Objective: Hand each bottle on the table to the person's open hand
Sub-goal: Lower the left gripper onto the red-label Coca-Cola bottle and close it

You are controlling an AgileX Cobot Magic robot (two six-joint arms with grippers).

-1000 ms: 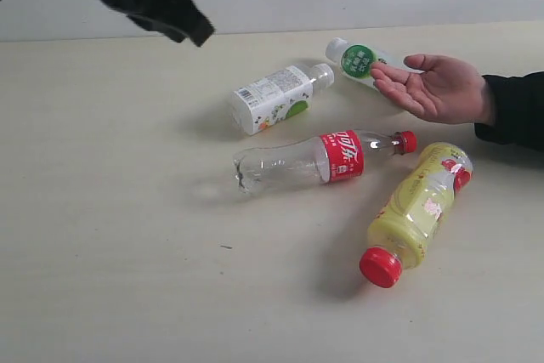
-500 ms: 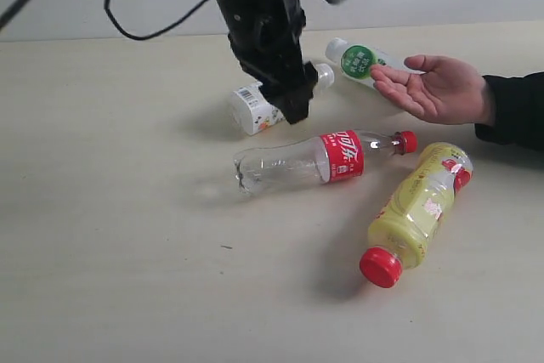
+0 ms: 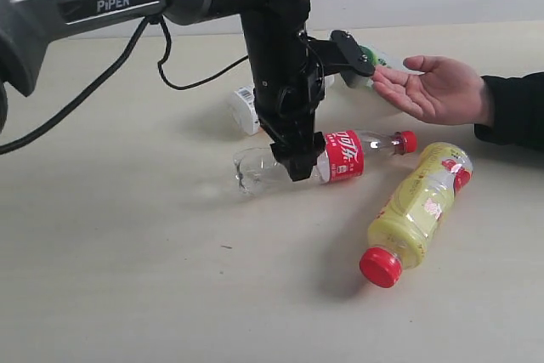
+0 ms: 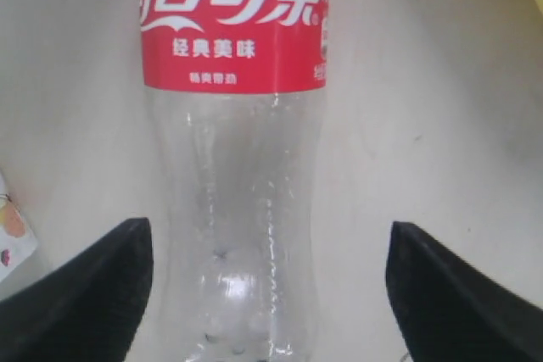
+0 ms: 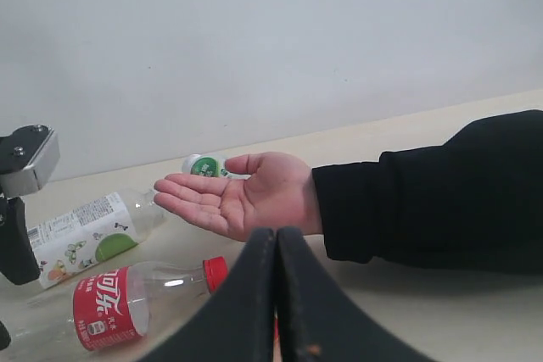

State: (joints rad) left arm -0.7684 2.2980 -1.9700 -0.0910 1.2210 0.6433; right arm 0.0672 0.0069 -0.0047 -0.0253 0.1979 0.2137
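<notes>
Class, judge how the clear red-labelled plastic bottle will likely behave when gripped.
The clear red-labelled plastic bottle looks empty, so probably light and easily dented. Lying on its side, round-bodied, it may roll if nudged.

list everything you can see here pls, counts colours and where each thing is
cola bottle: 1, clear with red label and cap, lying mid-table
yellow bottle: 1, yellow with red cap, lying near the cola bottle's cap end
printed-label bottle: 1, white label with clear cap, lying behind the cola bottle
green-mark bottle: 1, white, lying just beyond the person's fingertips
table: 1, cream, under all four bottles
cable: 1, black, looping off the left arm
person's open hand: 1, bare, palm up with black sleeve, over the table's right side
left hand: 1, black, open, straddling the cola bottle's clear body
right hand: 1, black, shut, pointing toward the person's open hand
</notes>
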